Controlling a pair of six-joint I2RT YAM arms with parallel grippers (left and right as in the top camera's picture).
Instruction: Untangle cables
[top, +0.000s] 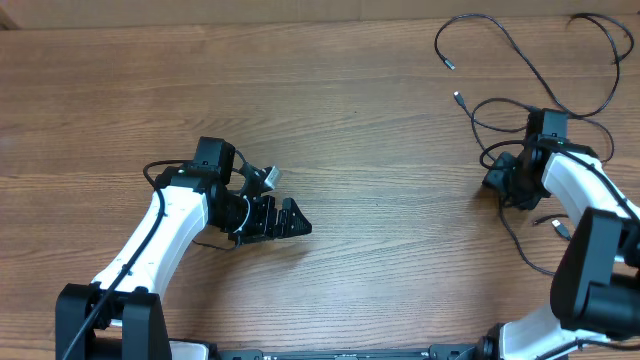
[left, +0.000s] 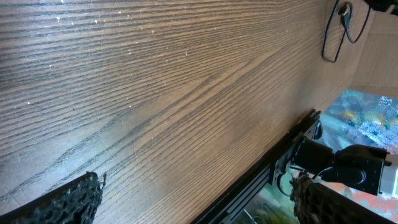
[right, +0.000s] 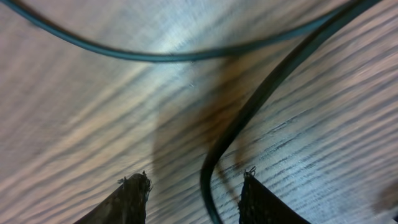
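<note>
Thin black cables (top: 520, 60) lie in loose loops at the table's far right, with small plug ends (top: 458, 98) pointing left. My right gripper (top: 500, 182) sits low over the strands near the right edge. In the right wrist view its fingers (right: 196, 193) are open, with one cable strand (right: 249, 115) running between them and another (right: 149, 55) curving across above. My left gripper (top: 290, 222) is open and empty over bare wood at centre left. A cable loop (left: 339, 28) shows far off in the left wrist view.
The wooden table (top: 370, 130) spreads between the two arms. Its front edge with a black rail (left: 273, 168) shows in the left wrist view. More strands and a plug (top: 560, 228) lie by the right arm.
</note>
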